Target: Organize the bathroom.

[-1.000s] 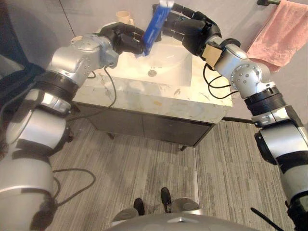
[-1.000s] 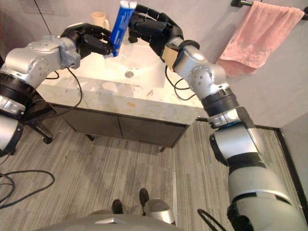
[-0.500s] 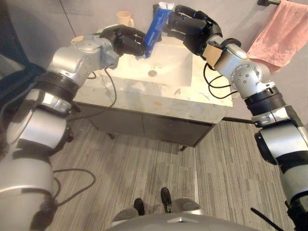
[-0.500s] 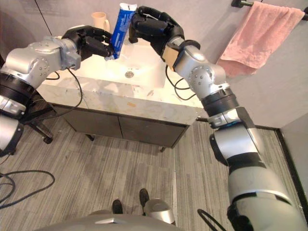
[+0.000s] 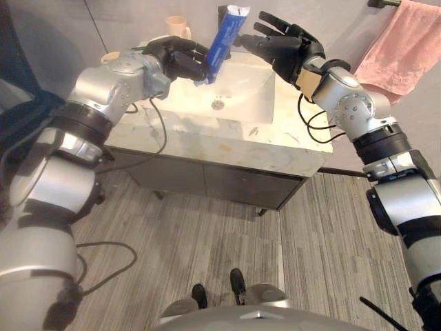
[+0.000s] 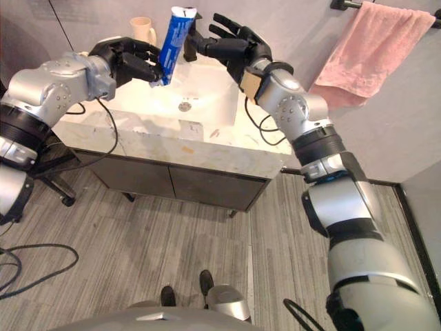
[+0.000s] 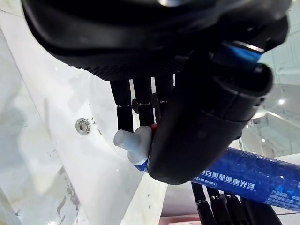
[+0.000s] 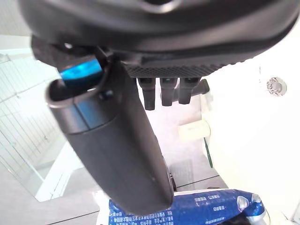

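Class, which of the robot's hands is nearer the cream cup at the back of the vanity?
Left. The left hand, gripping the blue tube, sits just in front of the cream cup; the open right hand is farther, beyond the tube.

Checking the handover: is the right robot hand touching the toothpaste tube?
Apart. In the right eye view the right robot hand, fingers spread, shows a gap to the toothpaste tube, which the left robot hand grips.

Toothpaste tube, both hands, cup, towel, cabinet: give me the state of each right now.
Tube: capped, held tilted above the sink, cap end down.
Left hand: shut on the tube near its cap.
Right hand: open, fingers spread, beside the tube's upper end.
Cup: upright at the counter's back.
Towel: hanging on its rail.
Cabinet: doors closed.
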`<state>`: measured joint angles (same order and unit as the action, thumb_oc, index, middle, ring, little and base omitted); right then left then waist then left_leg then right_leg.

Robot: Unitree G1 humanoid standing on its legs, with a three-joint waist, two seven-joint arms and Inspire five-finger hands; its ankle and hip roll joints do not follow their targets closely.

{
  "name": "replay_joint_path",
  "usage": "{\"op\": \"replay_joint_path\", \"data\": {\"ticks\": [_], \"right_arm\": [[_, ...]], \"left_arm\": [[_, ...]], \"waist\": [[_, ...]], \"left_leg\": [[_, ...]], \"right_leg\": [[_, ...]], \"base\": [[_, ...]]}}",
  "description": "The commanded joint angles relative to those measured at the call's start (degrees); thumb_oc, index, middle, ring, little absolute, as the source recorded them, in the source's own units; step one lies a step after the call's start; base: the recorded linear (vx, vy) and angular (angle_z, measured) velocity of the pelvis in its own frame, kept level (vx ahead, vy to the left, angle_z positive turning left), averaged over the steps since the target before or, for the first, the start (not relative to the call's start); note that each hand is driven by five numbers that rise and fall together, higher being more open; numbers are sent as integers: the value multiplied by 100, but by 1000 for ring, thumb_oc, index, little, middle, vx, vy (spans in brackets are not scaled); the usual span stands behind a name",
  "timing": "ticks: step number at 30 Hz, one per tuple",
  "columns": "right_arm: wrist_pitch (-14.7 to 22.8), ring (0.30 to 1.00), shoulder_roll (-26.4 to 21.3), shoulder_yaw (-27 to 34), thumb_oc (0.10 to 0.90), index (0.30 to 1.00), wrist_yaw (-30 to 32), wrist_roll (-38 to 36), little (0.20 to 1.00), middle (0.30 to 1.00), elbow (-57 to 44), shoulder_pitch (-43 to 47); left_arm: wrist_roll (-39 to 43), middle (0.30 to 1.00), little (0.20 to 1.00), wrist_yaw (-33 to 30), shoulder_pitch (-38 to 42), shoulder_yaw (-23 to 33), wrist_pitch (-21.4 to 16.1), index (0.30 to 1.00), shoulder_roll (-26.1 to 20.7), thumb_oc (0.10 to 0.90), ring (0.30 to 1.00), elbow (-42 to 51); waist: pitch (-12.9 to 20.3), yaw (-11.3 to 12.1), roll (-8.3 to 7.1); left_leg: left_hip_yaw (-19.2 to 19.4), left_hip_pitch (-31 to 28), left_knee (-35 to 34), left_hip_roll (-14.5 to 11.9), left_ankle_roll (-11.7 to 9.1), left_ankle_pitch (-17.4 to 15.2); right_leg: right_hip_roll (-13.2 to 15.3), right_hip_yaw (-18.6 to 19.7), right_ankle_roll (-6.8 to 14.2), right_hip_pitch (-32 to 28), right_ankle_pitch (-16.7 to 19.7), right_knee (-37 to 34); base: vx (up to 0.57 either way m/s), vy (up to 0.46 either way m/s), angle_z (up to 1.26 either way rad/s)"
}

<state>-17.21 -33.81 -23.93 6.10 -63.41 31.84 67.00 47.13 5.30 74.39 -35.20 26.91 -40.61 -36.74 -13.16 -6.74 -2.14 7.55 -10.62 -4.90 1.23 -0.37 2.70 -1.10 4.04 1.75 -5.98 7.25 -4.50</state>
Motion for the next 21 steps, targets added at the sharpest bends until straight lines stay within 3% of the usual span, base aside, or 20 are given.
{"op": "replay_joint_path", "data": {"ticks": [1, 11, 21], "right_arm": [[318, 900, -268, -51, 800, 900, -375, 27, 900, 900, 355, 796], [560, 900, -209, -102, 800, 900, -686, -34, 900, 900, 288, 845], [698, 900, -256, -184, 800, 900, -600, 105, 900, 900, 152, 1051]], "left_arm": [[71, 300, 300, -112, 621, -46, -650, 300, -5, 400, 300, -511], [107, 300, 300, -14, 673, -129, -670, 300, -105, 400, 300, -592], [76, 300, 300, 50, 724, -158, -624, 300, -103, 400, 300, -629]], "waist": [[1284, 142, 49], [1253, 169, 56], [1297, 162, 50]], "left_leg": [[-70, 14, -10, -67, 14, -329], [-89, 31, -10, -66, 10, -313], [-59, 24, -10, -75, 9, -321]], "right_leg": [[-25, -441, 452, -178, -501, -50], [-31, -469, 432, -162, -505, -50], [-30, -467, 448, -166, -514, -50]], "base": [[0, 0, 0], [0, 0, 0], [0, 0, 0]]}}
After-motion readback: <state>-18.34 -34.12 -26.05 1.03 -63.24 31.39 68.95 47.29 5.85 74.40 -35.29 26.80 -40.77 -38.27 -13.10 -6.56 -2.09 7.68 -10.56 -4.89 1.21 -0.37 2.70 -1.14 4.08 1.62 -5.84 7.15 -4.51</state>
